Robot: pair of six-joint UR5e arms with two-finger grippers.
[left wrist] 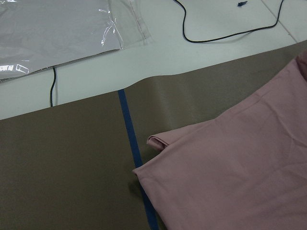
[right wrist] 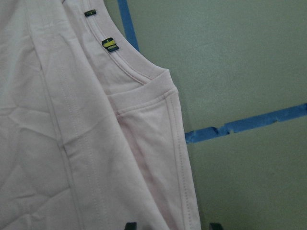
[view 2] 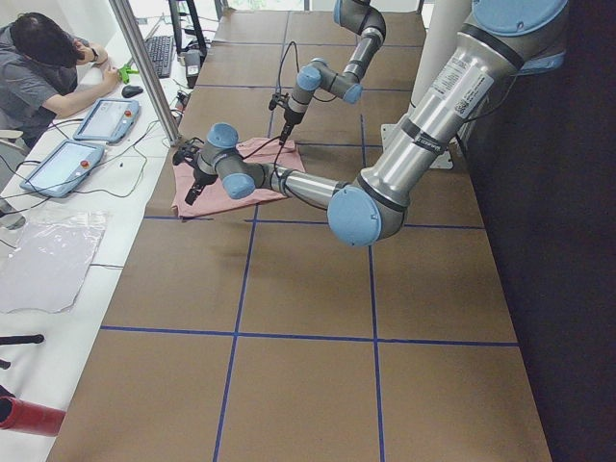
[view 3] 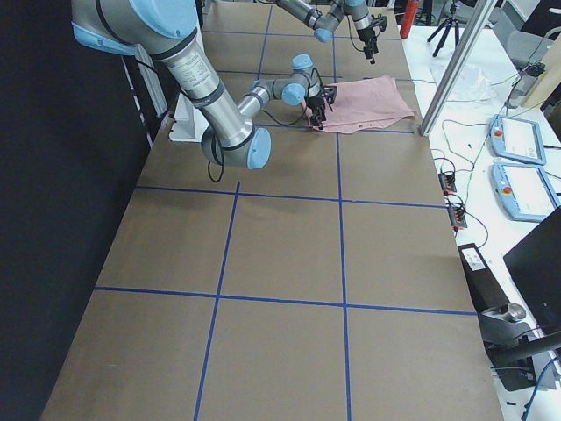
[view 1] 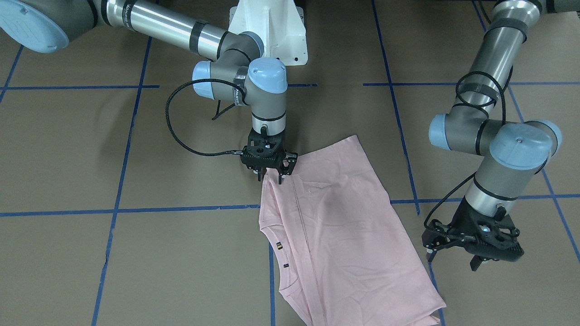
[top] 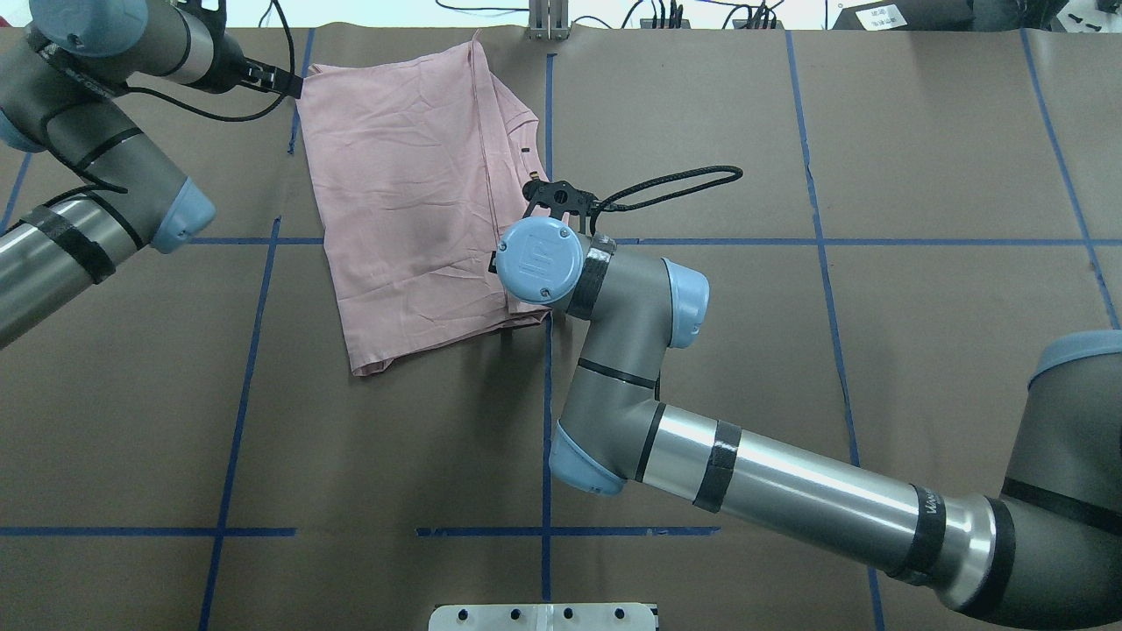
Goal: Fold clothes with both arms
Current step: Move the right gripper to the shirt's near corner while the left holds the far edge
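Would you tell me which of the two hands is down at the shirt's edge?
The right hand, open at the pink shirt's edge; the left hand hangs off beside it.

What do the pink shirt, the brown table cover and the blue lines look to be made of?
Shirt: soft knit fabric, probably cotton-type, matte; it creases softly and shows stitched seams. Table cover: seems to be brown paper, matte; its far edge ripples in the left wrist view. Lines: likely adhesive tape; the ends look torn.

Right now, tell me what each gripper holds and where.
Nothing is held: the right gripper straddles an edge of the T-shirt, jaws open; the left gripper hangs empty beside it.
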